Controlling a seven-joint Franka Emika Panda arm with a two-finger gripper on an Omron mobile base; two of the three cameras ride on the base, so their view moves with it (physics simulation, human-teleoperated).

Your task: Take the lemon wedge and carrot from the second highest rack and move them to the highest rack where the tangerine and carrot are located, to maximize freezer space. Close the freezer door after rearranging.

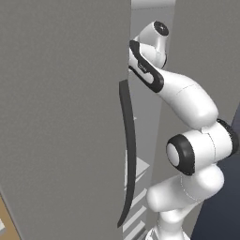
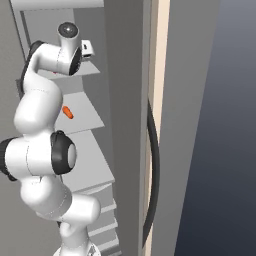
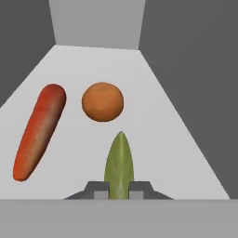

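Note:
My gripper (image 3: 120, 188) is inside the freezer over the highest rack (image 3: 158, 102), shut on the yellow-green lemon wedge (image 3: 120, 162), which sticks out forward between the two finger tips. Just beyond the wedge lies the tangerine (image 3: 102, 102). A long carrot (image 3: 39, 132) lies to its left on the same rack. A second, small orange carrot (image 2: 67, 112) rests on the second highest rack (image 2: 87, 120), below my raised arm. The freezer door (image 1: 61, 117) stands open at the left, its dark curved handle (image 1: 129, 150) beside my forearm.
The rack is walled by grey sides and a back wall (image 3: 96, 23). Lower shelves (image 2: 90, 170) step down under the arm. To the right stands the neighbouring grey door with its own dark handle (image 2: 152, 170).

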